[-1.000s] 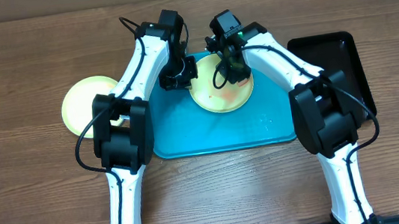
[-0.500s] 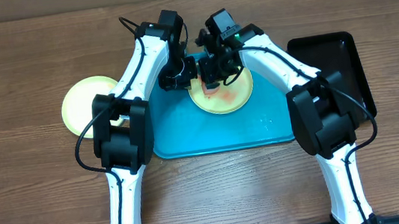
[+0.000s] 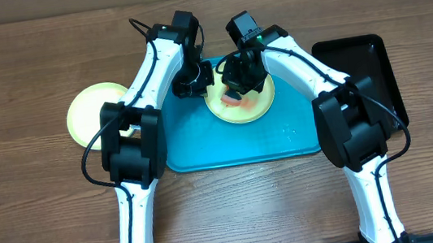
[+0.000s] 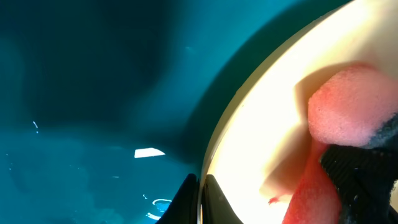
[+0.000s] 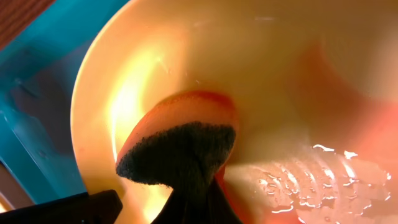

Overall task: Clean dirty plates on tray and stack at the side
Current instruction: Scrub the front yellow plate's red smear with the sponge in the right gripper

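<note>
Step in hand, by judgement: scrubbing the plate (image 3: 254,107) at the far middle of the tray (image 3: 235,140). Left claw (image 4: 200,196) pinched together on the plate's left rim, steadying it. Right claw (image 3: 242,78) clamped on the sponge (image 5: 180,121), pressed against the plate's pale face.

Next move: sweep the sponge over the whole face, check for leftover red, lift off. Then carry the plate left to the second plate (image 3: 93,111) on the table, just beside the tray.

Hard to separate any red smear from the pink sponge and its reflection. Right fingertips hidden behind the sponge. No third plate found; possibly under the left one, cannot tell. Black tray (image 3: 366,68) at right partly covered by the right arm.
</note>
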You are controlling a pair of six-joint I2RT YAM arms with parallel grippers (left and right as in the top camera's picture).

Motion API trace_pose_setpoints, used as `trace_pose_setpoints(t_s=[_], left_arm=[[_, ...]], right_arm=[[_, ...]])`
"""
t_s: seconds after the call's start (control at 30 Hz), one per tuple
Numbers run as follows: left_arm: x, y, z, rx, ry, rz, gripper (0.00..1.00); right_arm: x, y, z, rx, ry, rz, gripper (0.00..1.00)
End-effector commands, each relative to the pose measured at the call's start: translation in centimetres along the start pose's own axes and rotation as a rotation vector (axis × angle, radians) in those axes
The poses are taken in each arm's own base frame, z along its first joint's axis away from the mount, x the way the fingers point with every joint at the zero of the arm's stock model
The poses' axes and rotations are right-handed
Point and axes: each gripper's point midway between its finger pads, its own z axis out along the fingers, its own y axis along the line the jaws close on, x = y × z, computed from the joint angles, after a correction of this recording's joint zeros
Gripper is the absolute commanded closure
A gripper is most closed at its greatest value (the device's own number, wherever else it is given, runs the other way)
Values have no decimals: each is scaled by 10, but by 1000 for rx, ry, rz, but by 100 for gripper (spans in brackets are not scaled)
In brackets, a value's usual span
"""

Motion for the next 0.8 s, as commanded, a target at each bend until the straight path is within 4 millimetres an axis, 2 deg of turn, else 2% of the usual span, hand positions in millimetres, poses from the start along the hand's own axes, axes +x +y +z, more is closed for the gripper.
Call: trace_pose_setpoints(t_s=[0.0, 0.1, 0.5, 0.77], left_arm=[[-5, -3, -2, 7, -15, 28, 96], [-5, -3, -2, 7, -15, 28, 96], [-5, -3, -2, 7, -16, 28, 96], [-5, -3, -2, 7, -15, 28, 96]], right_arm=[[7, 5, 4, -16, 20, 84, 96], [11, 0, 9, -6, 33, 115, 96], [18, 15, 14, -21, 13, 71, 96], [18, 6, 15, 18, 1, 76, 96]])
